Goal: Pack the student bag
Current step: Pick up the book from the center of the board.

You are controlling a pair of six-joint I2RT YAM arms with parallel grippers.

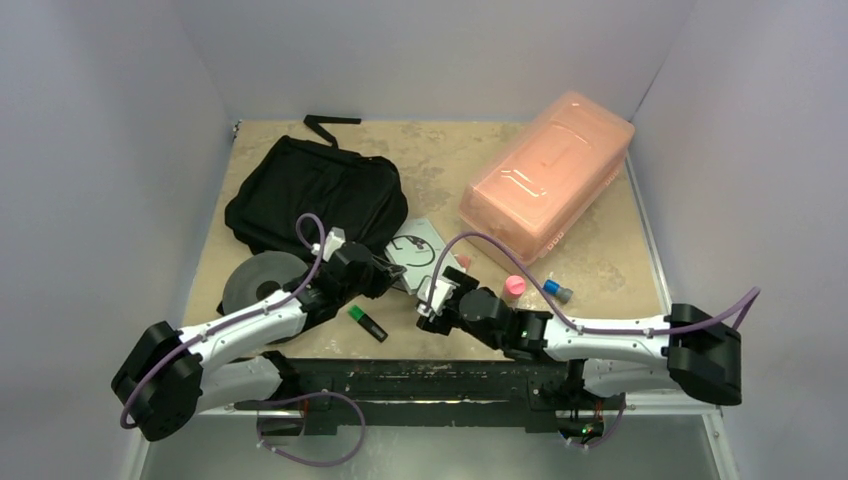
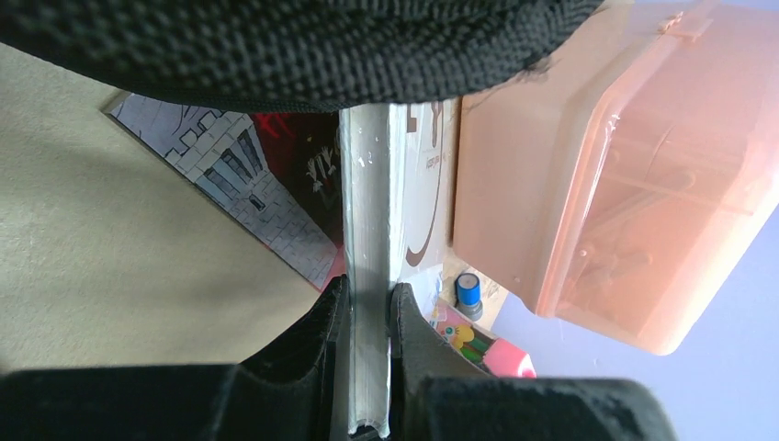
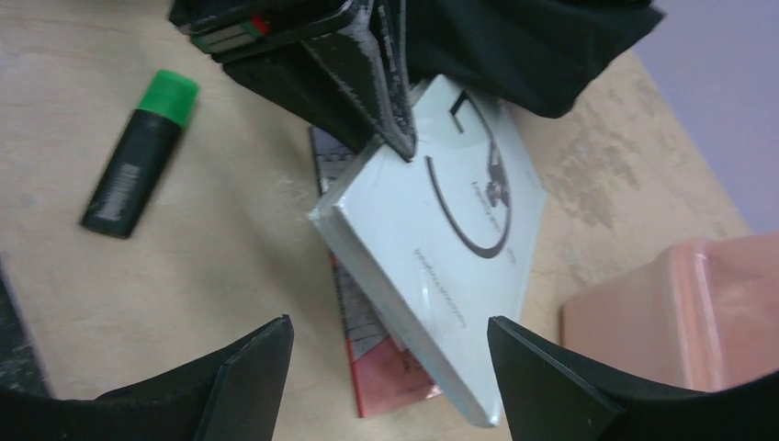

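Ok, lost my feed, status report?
Left end effector shut on white book. Right end effector open over it. Student bag at book's far end. Second book underneath.

Plain pale lavender-grey walls (image 1: 100, 150) close me in on the left, at the back and on the right. Below me lies a beige tabletop (image 1: 450, 160), mottled with paler worn patches. The light is soft and even, and shadows on the board are only faint.

Overhead camera, plus one riding each wrist.
The top view looks down over the whole table (image 1: 440, 150); both wrist cameras sit close, sharing the white book (image 3: 432, 266) and student bag (image 3: 551, 55), seemingly from opposite sides.
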